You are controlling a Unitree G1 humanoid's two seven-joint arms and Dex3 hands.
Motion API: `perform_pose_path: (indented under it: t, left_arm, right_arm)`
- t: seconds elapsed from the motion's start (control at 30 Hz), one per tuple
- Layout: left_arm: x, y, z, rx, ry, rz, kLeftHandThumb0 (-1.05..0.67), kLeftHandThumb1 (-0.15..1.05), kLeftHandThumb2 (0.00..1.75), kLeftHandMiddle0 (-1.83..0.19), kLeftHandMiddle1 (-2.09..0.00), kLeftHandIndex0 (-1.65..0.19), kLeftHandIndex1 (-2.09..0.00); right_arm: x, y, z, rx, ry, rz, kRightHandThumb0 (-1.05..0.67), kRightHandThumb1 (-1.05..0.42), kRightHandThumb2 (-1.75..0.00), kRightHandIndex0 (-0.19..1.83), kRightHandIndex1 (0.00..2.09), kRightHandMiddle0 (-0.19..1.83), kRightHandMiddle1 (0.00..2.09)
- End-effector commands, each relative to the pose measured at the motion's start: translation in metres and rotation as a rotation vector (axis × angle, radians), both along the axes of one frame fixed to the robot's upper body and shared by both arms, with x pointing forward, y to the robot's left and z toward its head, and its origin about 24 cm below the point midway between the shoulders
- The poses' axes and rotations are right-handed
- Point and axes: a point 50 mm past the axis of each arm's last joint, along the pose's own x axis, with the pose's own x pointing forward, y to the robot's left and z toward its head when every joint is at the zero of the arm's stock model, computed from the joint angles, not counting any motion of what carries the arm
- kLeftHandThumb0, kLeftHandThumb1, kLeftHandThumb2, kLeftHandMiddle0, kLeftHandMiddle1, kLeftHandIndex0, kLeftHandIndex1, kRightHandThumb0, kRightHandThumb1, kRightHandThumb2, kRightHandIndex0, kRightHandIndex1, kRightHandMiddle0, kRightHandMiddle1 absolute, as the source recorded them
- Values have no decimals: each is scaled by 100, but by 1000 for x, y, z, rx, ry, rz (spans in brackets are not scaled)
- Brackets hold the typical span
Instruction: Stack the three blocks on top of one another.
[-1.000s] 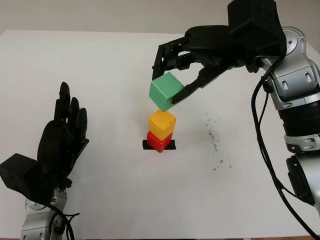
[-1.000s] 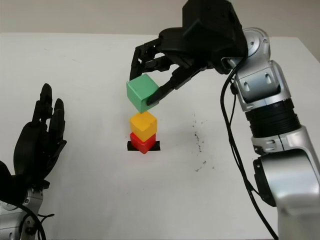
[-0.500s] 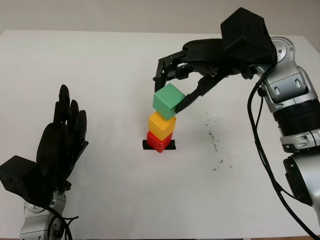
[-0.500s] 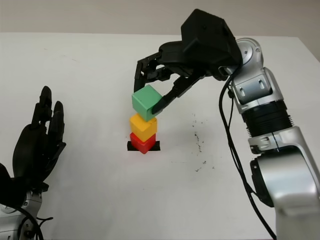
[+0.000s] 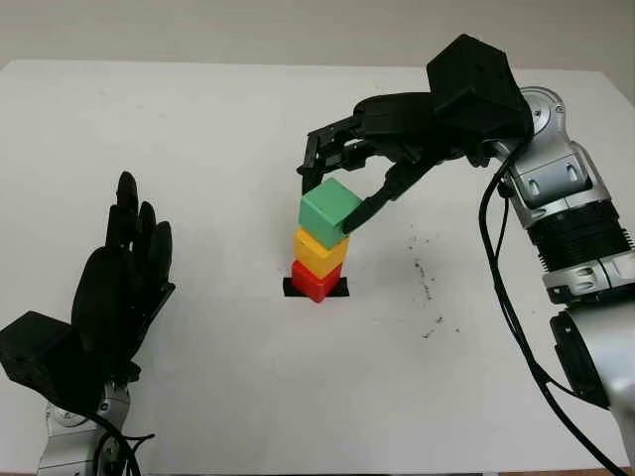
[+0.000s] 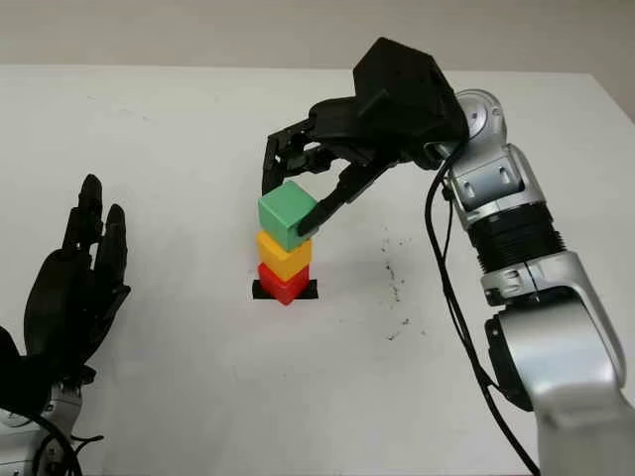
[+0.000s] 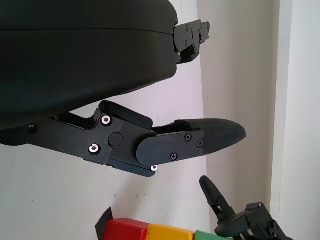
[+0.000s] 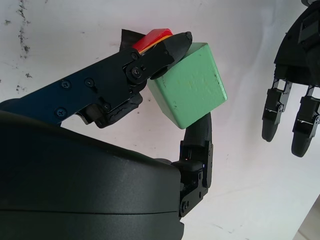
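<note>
While right hand grips the green cube block, that block sits on the yellow cube block.
Yellow tops the red cube block at white table centre; left hand open at 8 o'clock.

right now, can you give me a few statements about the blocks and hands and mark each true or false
1. The right hand has its fingers around the green block. True.
2. The yellow block sits at the bottom of the stack. False: the red block is at the bottom, with the yellow one on it.
3. The green block is directly above the yellow block. True.
4. The left hand is holding a block. False: it is open, off to the left side of the white table.
5. The stack stands on a bare white spot. False: a black patch lies under the red block.
</note>
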Motion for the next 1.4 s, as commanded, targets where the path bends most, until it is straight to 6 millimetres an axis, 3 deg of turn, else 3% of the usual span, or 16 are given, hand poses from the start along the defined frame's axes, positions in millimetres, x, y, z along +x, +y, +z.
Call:
perform_pose_path:
  t: [0.0,1.37]
  left_arm:
    - [-2,-2,2,8,-11,-3,-68,105,54,19,-4,19,0]
    - [-4,-5,0,-2,-12,7,-66,105,55,19,-5,19,-1]
  right_arm:
    - [-2,3,8,15,-19,17,-48,-90,-5,25,5,39,148]
    - [-2,4,0,17,25,8,-49,-89,-5,24,5,39,150]
